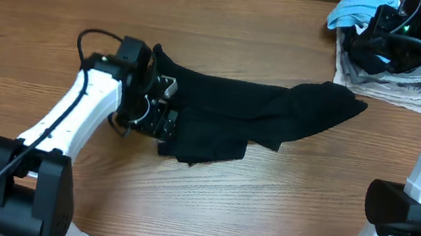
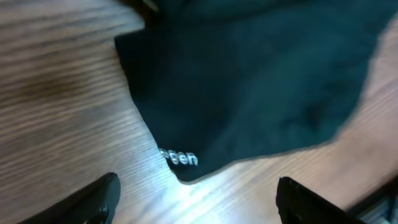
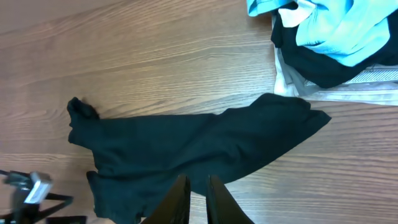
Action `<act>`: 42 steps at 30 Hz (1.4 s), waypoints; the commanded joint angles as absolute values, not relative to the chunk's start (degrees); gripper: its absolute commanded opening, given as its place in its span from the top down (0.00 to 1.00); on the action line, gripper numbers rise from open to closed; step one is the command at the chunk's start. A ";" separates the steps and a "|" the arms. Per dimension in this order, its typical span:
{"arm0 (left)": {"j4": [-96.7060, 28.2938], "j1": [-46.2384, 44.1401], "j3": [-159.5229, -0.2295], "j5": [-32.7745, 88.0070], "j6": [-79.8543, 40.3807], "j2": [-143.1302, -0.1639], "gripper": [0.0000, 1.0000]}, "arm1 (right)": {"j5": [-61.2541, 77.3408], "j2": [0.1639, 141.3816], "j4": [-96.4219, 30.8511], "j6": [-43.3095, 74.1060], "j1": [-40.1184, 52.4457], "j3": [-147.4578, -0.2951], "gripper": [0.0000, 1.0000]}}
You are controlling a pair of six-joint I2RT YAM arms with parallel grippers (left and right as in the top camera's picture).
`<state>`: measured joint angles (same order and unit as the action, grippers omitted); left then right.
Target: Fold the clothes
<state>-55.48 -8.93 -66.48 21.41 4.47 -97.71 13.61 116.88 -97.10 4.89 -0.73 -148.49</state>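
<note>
The clothes, a long black garment (image 1: 245, 115), lie crumpled across the middle of the wooden table, one end pointing to the upper right. My left gripper (image 1: 163, 103) is at the garment's left end, low over the table and open. In the left wrist view (image 2: 199, 199) only bare wood lies between the wide-spread fingers, and a corner of the garment (image 2: 261, 81) with small white lettering (image 2: 179, 157) is just ahead. My right gripper (image 1: 378, 39) hangs high at the back right. Its fingers (image 3: 194, 186) stand almost together with nothing between them, far above the garment (image 3: 186, 143).
A pile sits at the back right corner: a light blue shirt (image 1: 362, 8) (image 3: 336, 28) on top of a dark piece (image 3: 317, 65), over grey-white patterned folded fabric (image 1: 396, 85) (image 3: 373, 84). The garment's right tip ends close to this pile.
</note>
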 commanded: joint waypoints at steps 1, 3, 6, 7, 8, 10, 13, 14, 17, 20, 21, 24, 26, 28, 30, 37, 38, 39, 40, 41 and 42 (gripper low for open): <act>-50.04 -8.99 -61.43 22.33 0.73 -95.88 0.19 | 14.24 117.08 -96.82 4.43 -0.99 -149.21 0.87; -47.68 -9.04 -59.31 22.33 0.10 -95.92 0.20 | 14.24 117.08 -96.82 4.43 -0.99 -149.21 0.86; -46.28 -9.04 -57.10 22.33 -0.03 -95.92 0.20 | 14.24 117.08 -96.84 4.45 -0.99 -149.21 0.85; -45.95 -9.04 -56.64 22.31 -0.03 -95.92 0.21 | 14.24 117.08 -96.82 4.45 -0.99 -149.21 0.84; -45.71 -9.04 -56.36 22.33 -0.03 -95.92 0.21 | 14.24 117.08 -96.82 4.45 -0.99 -149.21 0.83; -45.28 -9.04 -56.05 22.44 -0.08 -95.92 0.22 | 14.24 117.08 -96.79 4.45 -0.99 -149.21 0.83; -43.83 -9.08 -55.35 22.55 -0.49 -95.94 0.26 | 14.22 117.08 -96.79 4.43 -0.99 -149.21 0.82; -43.07 -9.10 -54.92 22.48 -0.47 -95.94 0.27 | 14.22 117.08 -96.79 4.45 -0.99 -149.21 0.82; -40.21 -9.41 -53.10 22.52 -1.63 -95.94 0.30 | 14.22 117.08 -96.82 4.45 -0.99 -149.21 0.81; -37.10 -10.09 -51.51 22.52 -3.11 -95.94 0.37 | 14.22 117.08 -96.82 4.45 -0.99 -149.21 0.81; -36.36 -10.33 -51.29 22.52 -3.60 -95.94 0.38 | 14.22 117.08 -96.82 4.45 -0.99 -149.21 0.81; -34.87 -11.09 -50.98 22.52 -4.78 -95.94 0.44 | 14.22 117.08 -96.97 4.47 -0.99 -149.21 0.81; -34.28 -11.53 -50.98 22.52 -4.91 -95.94 0.54 | 14.22 117.08 -97.03 4.45 -0.99 -149.21 0.80; -33.54 -11.75 -50.98 22.50 -5.43 -95.94 0.69 | 14.24 117.08 -97.03 4.45 -0.99 -149.21 0.75; -32.91 -11.73 -50.98 22.46 -6.04 -95.94 0.88 | 14.24 117.08 -97.03 4.47 -0.99 -149.21 0.71; -36.93 -9.96 -56.16 23.29 -8.16 -95.26 0.96 | 14.20 117.08 -97.03 4.47 -0.99 -149.14 0.68; -41.32 -9.02 -59.83 23.66 -8.14 -94.56 0.96 | 14.20 117.08 -97.03 4.51 -0.99 -148.68 0.66; -43.94 -8.56 -62.02 23.66 -8.05 -94.13 0.96 | 14.17 117.08 -97.03 4.67 -0.99 -148.27 0.64; -47.37 -8.03 -64.99 23.62 -7.42 -93.58 0.96 | 14.15 117.10 -97.01 4.67 -0.99 -147.61 0.62; -50.33 -7.60 -67.72 23.64 -6.61 -93.03 0.96 | 14.02 117.10 -96.92 4.67 -0.99 -146.54 0.60; -53.32 -7.27 -70.74 23.55 -5.93 -92.51 0.96 | 13.93 117.10 -96.77 4.64 -0.99 -145.18 0.60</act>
<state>-48.40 -9.02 -61.04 22.57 -7.14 -96.84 13.74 116.88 -97.06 4.67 -0.73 -147.98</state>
